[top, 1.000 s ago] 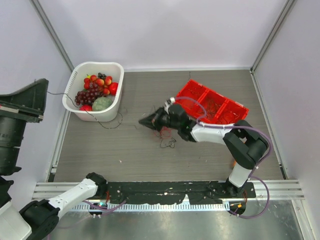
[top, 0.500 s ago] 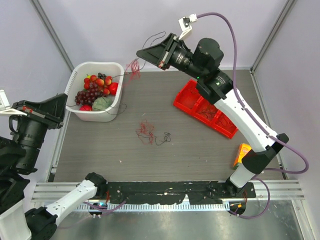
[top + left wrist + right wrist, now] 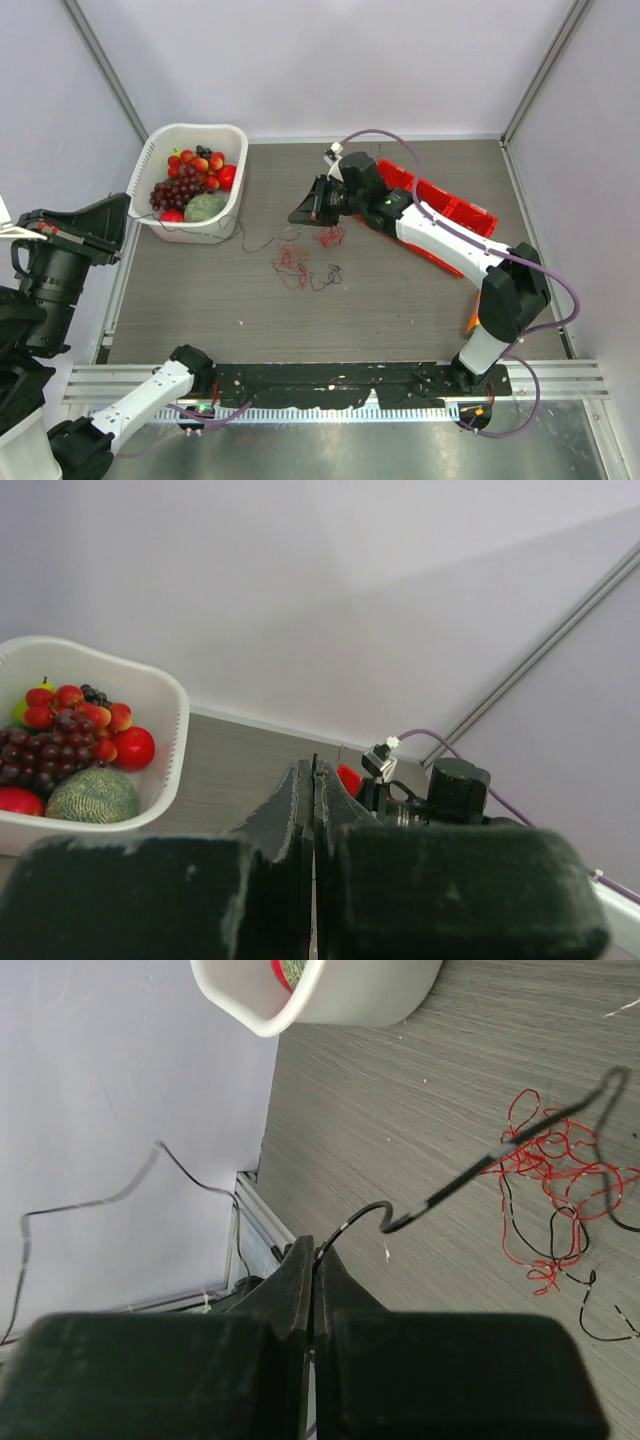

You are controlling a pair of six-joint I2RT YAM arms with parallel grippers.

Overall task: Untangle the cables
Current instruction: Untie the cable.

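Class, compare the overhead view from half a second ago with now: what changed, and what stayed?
The right gripper came down from high up to a lower height above the table, still shut on a dark strand; the red clump it dangled is now low beside the red tangle. The tangle and fruit basket stayed put.

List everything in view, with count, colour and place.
cables: one tangle, red with dark strands, table centre
basket: one, white, far left
fruit: several, red, purple and green, in the basket
tray: one, red, compartmented, far right
table: one, grey wood-grain
left end effector: one, black, shut, left of the table
right end effector: one, black, shut on a dark strand of the cables
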